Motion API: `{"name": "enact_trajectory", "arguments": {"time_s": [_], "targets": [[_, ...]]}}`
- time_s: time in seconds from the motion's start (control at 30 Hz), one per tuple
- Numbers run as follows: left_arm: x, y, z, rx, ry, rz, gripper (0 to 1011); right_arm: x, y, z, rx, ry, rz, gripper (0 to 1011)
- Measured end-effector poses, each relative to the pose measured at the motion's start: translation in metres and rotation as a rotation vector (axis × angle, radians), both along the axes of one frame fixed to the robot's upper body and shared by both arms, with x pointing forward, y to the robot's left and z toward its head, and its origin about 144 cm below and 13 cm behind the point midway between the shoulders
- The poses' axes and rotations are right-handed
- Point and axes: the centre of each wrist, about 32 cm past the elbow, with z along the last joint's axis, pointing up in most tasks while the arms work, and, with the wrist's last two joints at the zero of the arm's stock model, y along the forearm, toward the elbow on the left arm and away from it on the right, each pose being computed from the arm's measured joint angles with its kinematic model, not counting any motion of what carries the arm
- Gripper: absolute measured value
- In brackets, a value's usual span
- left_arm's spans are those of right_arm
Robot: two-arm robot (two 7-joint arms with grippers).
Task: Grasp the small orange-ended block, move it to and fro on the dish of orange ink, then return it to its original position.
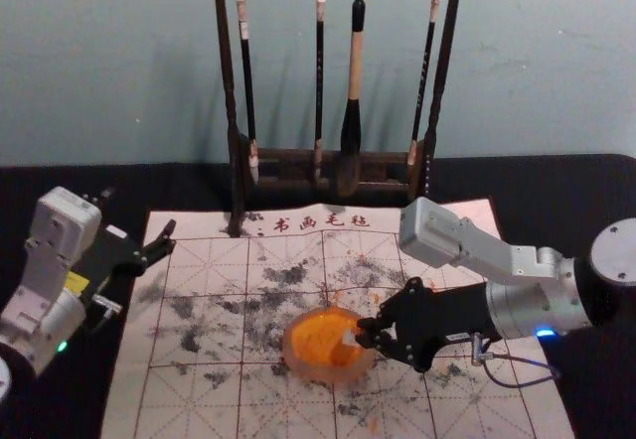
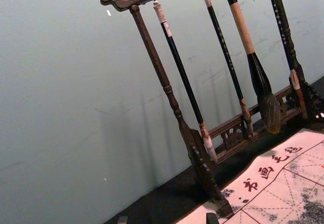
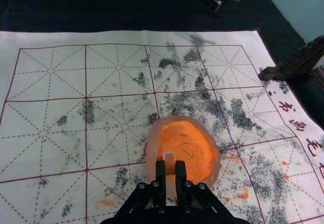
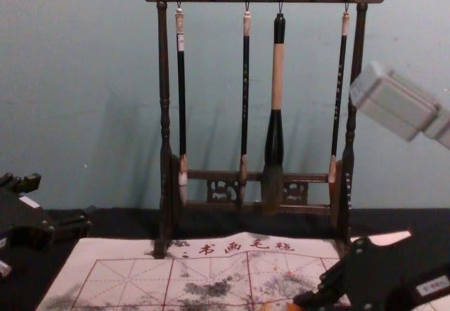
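In the head view my right gripper reaches in from the right over the dish of orange ink. Its fingers are closed around the small block, which is at the dish's right part. The right wrist view has the gripper with the block pinched between its fingertips, above the near part of the orange dish; whether the block touches the ink I cannot tell. My left gripper is parked at the left edge of the mat, fingers apart.
A dark wooden rack with several hanging brushes stands behind the mat's far edge. The gridded felt mat, stained with black ink and orange spots, lies under the dish. A black cloth covers the table around it.
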Motion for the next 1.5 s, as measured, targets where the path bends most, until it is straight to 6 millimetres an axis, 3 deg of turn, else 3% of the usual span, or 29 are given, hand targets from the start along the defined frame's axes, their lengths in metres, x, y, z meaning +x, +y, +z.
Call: {"name": "enact_trajectory", "arguments": {"time_s": [0.7, 1.5], "targets": [[0.0, 0.0, 0.0, 0.0, 0.0, 0.0, 1001, 0.015, 0.002, 0.001, -0.032, -0.013, -0.061, 80], [0.0, 0.0, 0.0, 0.0, 0.0, 0.0, 1001, -0.003, -0.008, 0.008, 0.004, -0.005, -0.038, 80]]}}
